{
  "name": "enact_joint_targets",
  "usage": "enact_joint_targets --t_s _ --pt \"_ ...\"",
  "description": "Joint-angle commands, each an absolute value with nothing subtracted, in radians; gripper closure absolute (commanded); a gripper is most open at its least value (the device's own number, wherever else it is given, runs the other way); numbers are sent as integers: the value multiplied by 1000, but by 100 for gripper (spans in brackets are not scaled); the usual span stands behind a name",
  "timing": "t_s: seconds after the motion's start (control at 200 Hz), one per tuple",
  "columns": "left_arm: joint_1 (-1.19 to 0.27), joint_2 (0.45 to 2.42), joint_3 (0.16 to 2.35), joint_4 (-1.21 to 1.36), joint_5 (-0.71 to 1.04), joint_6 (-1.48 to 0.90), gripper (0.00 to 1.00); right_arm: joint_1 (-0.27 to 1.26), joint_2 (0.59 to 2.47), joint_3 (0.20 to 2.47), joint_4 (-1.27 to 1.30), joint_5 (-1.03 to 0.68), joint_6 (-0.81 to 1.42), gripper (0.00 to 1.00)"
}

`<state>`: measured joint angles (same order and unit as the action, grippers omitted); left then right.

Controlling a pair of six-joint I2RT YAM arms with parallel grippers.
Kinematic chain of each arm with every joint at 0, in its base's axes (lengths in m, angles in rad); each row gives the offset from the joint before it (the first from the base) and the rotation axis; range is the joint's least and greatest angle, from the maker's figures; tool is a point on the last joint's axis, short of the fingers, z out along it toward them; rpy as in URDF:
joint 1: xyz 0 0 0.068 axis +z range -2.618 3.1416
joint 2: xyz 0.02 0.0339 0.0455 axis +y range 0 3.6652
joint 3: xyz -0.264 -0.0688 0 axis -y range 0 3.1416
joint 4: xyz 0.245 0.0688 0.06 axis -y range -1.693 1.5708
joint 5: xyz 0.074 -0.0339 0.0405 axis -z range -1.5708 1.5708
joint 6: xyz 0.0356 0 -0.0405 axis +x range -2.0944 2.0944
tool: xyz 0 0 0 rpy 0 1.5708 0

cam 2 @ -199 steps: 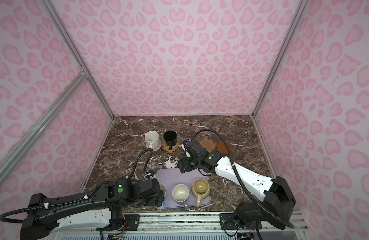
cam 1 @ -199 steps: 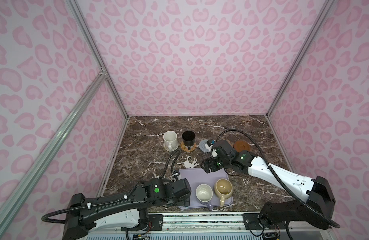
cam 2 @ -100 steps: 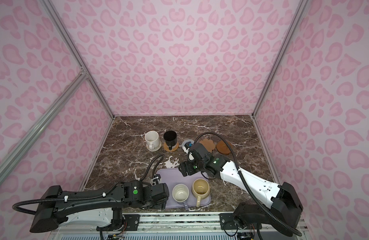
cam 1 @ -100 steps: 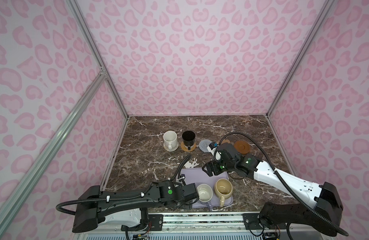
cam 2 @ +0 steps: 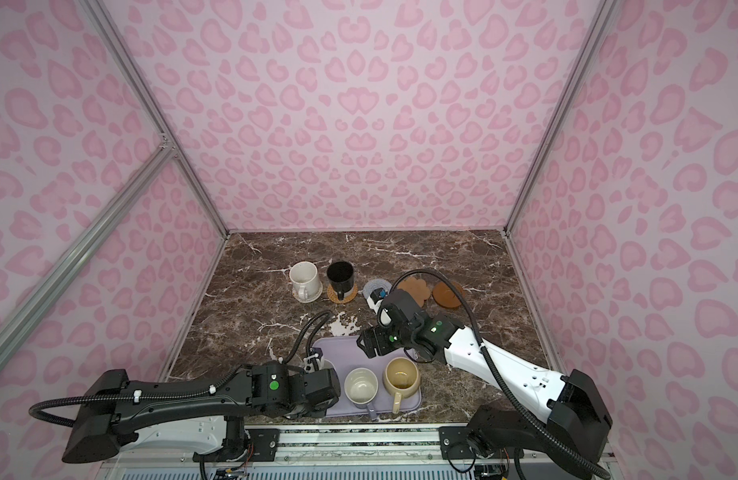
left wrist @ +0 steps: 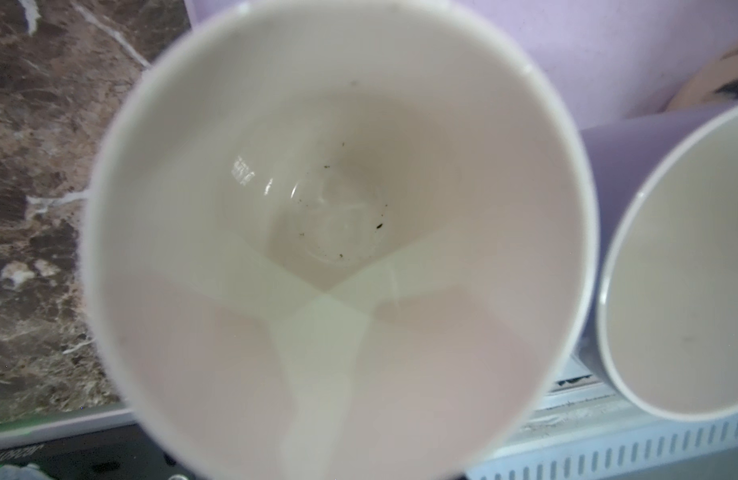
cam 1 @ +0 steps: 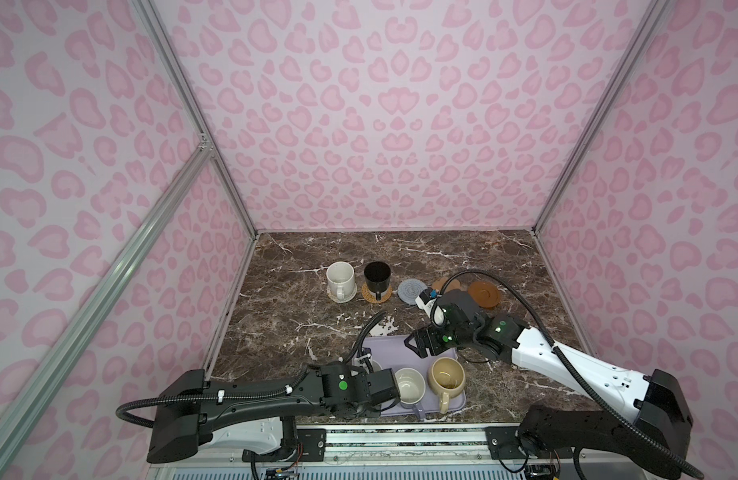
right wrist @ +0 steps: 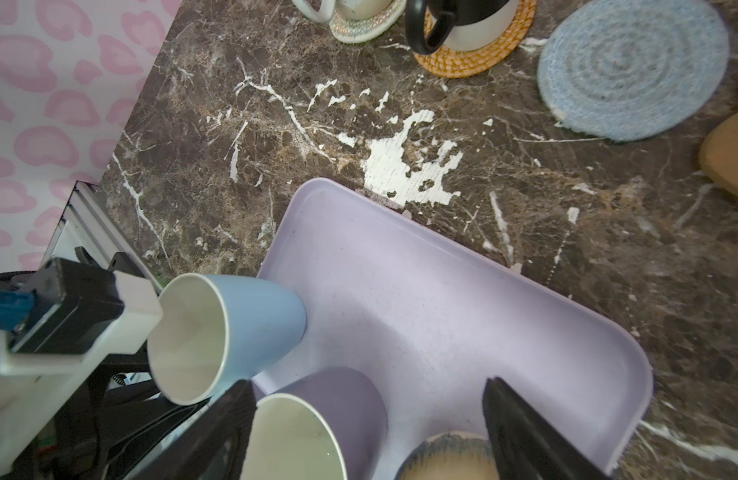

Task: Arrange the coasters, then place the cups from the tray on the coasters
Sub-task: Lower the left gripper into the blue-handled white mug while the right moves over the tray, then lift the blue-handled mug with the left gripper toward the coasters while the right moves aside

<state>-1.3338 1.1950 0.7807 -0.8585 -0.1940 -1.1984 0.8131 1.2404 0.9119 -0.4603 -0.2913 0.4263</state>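
While right tool (right wrist: 365, 388) gapes, mouth-up blue cup (right wrist: 251, 320) sits under left tool (cam 1: 380, 384), grip unclear.

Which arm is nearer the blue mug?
Left. The left gripper is at the blue mug; the right gripper hovers over the tray, apart from it.

Crowded near rim of the tray (cam 1: 390, 349), open far half.
Light blue mug (right wrist: 259, 316), lavender mug (cam 1: 409, 386) and beige mug (cam 1: 444, 374) packed along that rim under the left arm (cam 1: 276, 390) and right arm (cam 1: 525, 349). Open counter (cam 1: 301, 299) beyond. Grey-blue coaster (cam 1: 412, 291) and brown coaster (cam 1: 483, 294) uncovered, white mug (cam 1: 340, 276) and black mug (cam 1: 377, 274) blocking two others.
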Motion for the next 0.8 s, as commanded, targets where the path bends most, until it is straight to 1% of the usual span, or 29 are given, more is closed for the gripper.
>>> enact_joint_targets --t_s 0.0,0.2,0.4,0.795 --pt "-1333 1205 776 -858 -260 -1190 75 815 1239 896 -406 -340 438 13" --pt "-1334 1230 783 -870 -291 -1181 77 815 1257 888 -382 -346 452 13" --pt "-1334 1229 788 -876 -303 -1181 96 818 1263 894 -381 -344 454 14" --pt "-1333 1236 829 -924 -335 -1191 97 818 1270 895 -364 -337 459 15"
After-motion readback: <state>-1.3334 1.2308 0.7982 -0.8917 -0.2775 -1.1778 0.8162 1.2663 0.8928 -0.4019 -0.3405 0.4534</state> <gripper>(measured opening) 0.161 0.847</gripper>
